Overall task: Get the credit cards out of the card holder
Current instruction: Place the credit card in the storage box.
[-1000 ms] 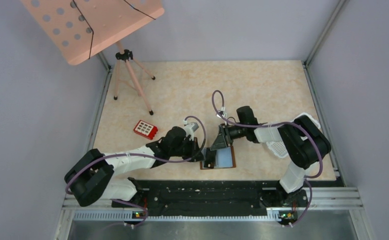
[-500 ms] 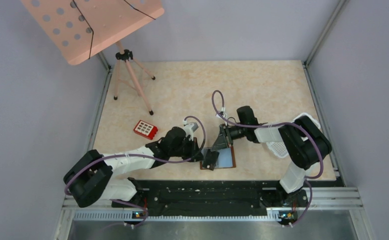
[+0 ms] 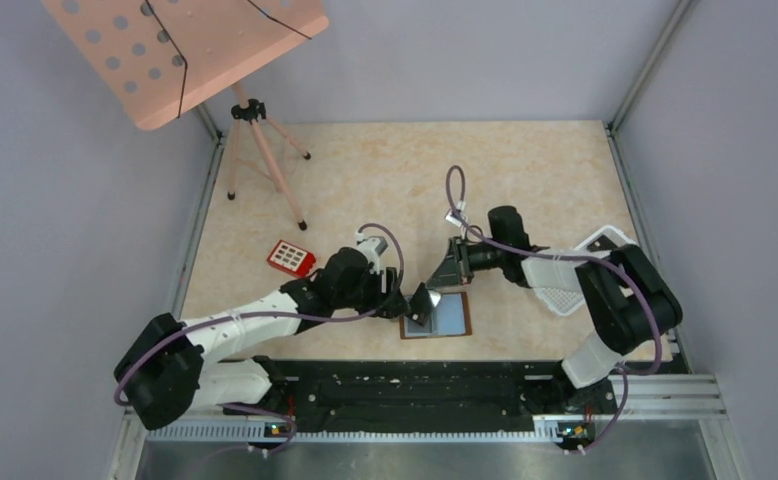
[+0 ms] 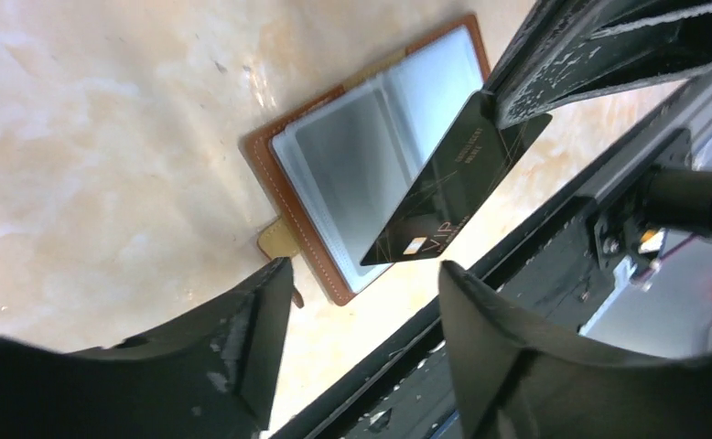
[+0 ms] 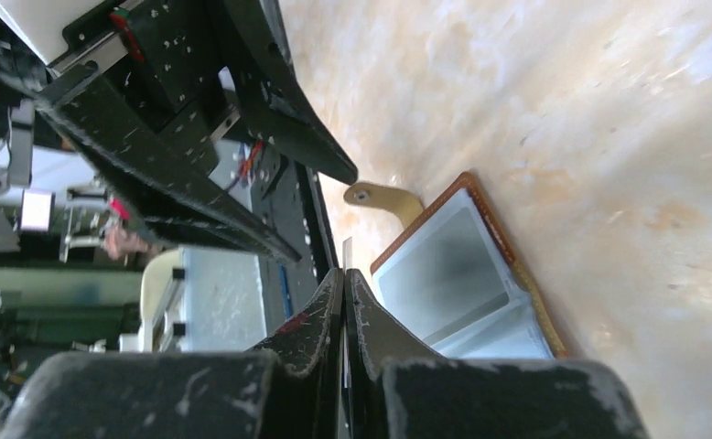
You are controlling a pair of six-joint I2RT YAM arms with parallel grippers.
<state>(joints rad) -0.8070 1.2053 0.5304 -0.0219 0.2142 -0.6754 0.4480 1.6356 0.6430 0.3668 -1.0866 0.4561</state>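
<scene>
The brown card holder (image 3: 449,318) lies open on the table near the front edge, its blue-grey sleeves (image 4: 352,165) facing up and its tab (image 4: 277,240) pointing towards my left gripper. My right gripper (image 5: 344,272) is shut on one corner of a black credit card (image 4: 444,197), which hangs tilted just above the holder. In the right wrist view that credit card (image 5: 345,251) shows only as a thin edge. My left gripper (image 4: 363,270) stands open just left of the holder, with nothing between its fingers.
A red keypad block (image 3: 291,258) lies behind my left arm. A white perforated tray (image 3: 575,290) sits under my right arm. A pink stand on a tripod (image 3: 265,160) occupies the back left. The black base rail (image 3: 415,385) runs just in front of the holder.
My left gripper has opened and come off the holder. My right gripper has closed on the black card and drawn it up and back, out of the sleeve.
</scene>
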